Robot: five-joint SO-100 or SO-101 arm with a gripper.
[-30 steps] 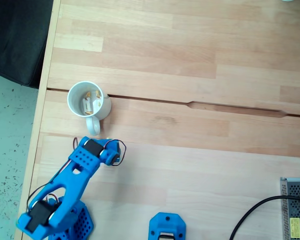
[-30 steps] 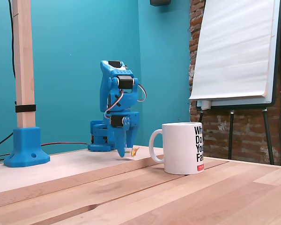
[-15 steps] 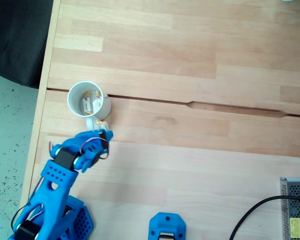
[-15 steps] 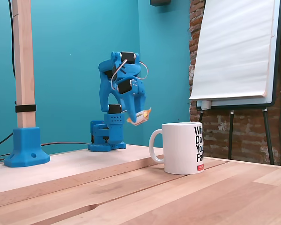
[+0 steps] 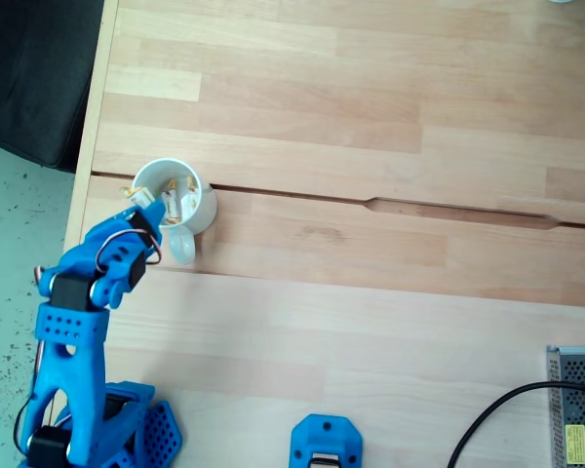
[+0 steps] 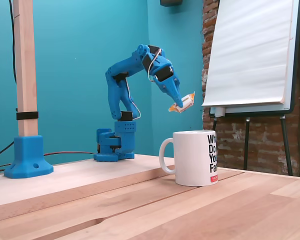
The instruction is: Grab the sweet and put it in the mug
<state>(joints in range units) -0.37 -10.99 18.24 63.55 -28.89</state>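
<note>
Fingers pinched tight on the sweet, and there it hangs in a fixed view from the side, white wrapper with a golden twist poking out past the tips, held high in the air above the mug and clear of its rim. The gripper points down and to the right in that view, the blue arm arched up from its base on the far side of the table.

Up top, in a fixed view looking down, the gripper sits over the left edge of the mug, and a speck of yellow wrapper shows just by the rim there. Inside the mug, more wrapped sweets lie on the white bottom. The handle points toward the lower edge of that picture, with the arm running up from the lower left corner.

The mug stands on the wooden table right against the dark seam between two boards. From the side its handle faces left and black lettering shows on its right flank. A flip chart stands behind, before a brick wall, and a wooden post in a blue foot rises at the left
</note>
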